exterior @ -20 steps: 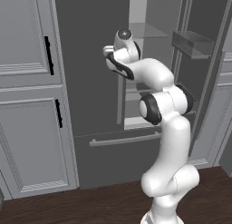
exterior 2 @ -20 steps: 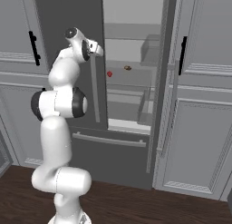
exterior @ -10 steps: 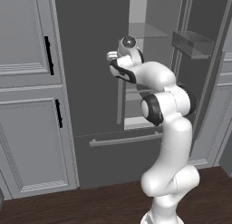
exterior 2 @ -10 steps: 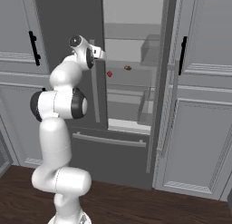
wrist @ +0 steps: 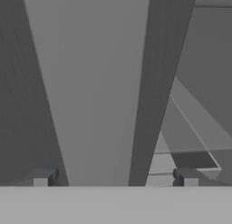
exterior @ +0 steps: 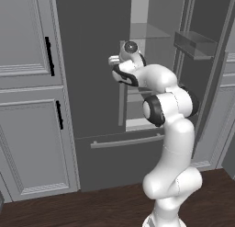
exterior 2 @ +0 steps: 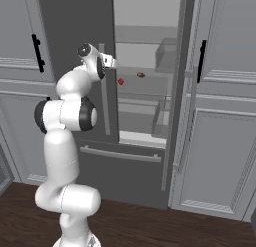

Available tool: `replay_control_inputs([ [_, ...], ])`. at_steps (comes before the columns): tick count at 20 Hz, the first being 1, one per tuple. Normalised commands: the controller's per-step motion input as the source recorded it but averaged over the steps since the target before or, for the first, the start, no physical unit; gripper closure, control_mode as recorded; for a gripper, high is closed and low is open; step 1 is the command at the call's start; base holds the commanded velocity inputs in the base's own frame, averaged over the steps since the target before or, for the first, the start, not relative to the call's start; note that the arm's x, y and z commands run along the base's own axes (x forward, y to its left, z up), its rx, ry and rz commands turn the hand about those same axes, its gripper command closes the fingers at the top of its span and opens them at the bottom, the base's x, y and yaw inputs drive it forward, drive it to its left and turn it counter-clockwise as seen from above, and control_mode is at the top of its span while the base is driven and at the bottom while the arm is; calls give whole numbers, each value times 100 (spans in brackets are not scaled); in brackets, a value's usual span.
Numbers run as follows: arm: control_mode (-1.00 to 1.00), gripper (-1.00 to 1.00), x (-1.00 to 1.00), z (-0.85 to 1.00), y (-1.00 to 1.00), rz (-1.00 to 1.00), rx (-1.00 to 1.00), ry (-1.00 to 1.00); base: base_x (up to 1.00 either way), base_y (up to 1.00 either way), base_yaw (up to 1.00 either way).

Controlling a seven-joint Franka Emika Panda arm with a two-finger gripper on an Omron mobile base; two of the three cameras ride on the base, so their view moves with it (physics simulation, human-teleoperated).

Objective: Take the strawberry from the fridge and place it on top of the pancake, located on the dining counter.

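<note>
The fridge (exterior: 87,83) stands ahead with its left door shut and its right door swung open. On a middle shelf inside lies the tiny red strawberry (exterior 2: 120,81). My gripper (exterior 2: 112,62) is open, up by the top of the left door's vertical bar handle (exterior 2: 105,111), a short way left of the strawberry and above it. In the hand view the open gripper (wrist: 115,180) has that pale handle (wrist: 90,82) running up between its fingertips (wrist: 45,177); nothing is held. The pancake and the dining counter are out of view.
A small brown item (exterior 2: 141,75) lies on the same shelf to the strawberry's right. The open right door (exterior: 202,47) carries bins. Light grey panelled cabinets (exterior: 27,106) with black handles flank the fridge. A dark wood floor (exterior 2: 150,226) lies below.
The hand has moved down and to the right, closer to the left door's handle and the fridge opening. The jaws stayed open.
</note>
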Motion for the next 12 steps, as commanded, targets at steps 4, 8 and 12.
replay_control_inputs([
  [4,-100,-100,36,-5,1,0,0,-4,0,0,0],
  [8,-100,-100,28,-3,0,0,0,-10,0,0,0],
  [12,-100,100,1,0,0,0,0,-3,0,0,0],
])
